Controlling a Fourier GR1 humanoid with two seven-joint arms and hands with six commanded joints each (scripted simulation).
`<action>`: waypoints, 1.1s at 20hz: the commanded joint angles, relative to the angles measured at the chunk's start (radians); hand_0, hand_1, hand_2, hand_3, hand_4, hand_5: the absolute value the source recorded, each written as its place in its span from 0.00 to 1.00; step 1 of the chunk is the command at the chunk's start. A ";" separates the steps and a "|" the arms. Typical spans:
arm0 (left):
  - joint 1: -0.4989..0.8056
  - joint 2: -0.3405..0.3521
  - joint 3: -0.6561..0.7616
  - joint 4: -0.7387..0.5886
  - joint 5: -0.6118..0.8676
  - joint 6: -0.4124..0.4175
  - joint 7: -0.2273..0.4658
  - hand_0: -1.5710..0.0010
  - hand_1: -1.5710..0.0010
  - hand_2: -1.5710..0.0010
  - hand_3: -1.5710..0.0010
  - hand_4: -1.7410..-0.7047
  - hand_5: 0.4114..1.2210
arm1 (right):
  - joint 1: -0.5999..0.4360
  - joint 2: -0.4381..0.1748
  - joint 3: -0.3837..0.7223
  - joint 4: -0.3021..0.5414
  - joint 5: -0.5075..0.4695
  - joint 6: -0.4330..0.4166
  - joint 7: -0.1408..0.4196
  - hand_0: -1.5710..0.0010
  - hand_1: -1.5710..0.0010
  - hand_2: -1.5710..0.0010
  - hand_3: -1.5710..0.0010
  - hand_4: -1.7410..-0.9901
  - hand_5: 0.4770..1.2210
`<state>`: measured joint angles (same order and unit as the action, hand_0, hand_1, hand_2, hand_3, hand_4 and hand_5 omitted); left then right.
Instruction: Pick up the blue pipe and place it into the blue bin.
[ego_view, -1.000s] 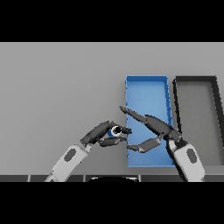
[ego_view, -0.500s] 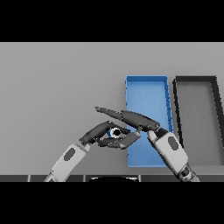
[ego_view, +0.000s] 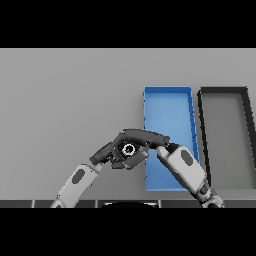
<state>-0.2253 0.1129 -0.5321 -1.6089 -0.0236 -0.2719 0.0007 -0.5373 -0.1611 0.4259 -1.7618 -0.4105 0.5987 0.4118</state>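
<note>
Currently the left hand curls over the blue pipe (ego_view: 129, 148), clamping it from above; the right hand touches the pipe's right side, fingers relaxed. Just right of both hands lies the blue bin (ego_view: 167, 95), then a black bin (ego_view: 222, 91).

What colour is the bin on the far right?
Black, or very dark grey, bin, seen in the head view.

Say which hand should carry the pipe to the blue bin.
Probably the right hand: it touches the blue pipe and its arm lies across the blue bin. The left hand sits farther from it.
</note>
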 joint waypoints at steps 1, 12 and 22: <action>0.006 -0.017 0.005 0.006 0.018 0.006 -0.006 0.21 0.23 0.29 0.26 0.08 1.00 | 0.009 0.009 0.002 -0.002 -0.018 -0.007 0.005 0.18 0.18 0.17 0.25 0.33 0.47; -0.014 0.019 0.011 0.006 -0.004 -0.019 -0.062 0.41 0.45 0.50 0.46 0.31 1.00 | 0.026 0.020 0.006 -0.013 0.066 -0.022 -0.103 0.02 0.02 0.01 0.02 0.34 0.95; -0.034 0.052 -0.004 0.030 -0.115 -0.044 -0.026 0.94 0.94 0.95 0.94 0.81 0.35 | 0.047 0.061 -0.026 -0.044 0.100 0.039 -0.114 0.00 0.00 0.00 0.00 0.33 1.00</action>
<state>-0.2596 0.1645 -0.5360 -1.5785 -0.1387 -0.3162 -0.0256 -0.4901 -0.1000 0.3998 -1.8059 -0.3102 0.6391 0.2985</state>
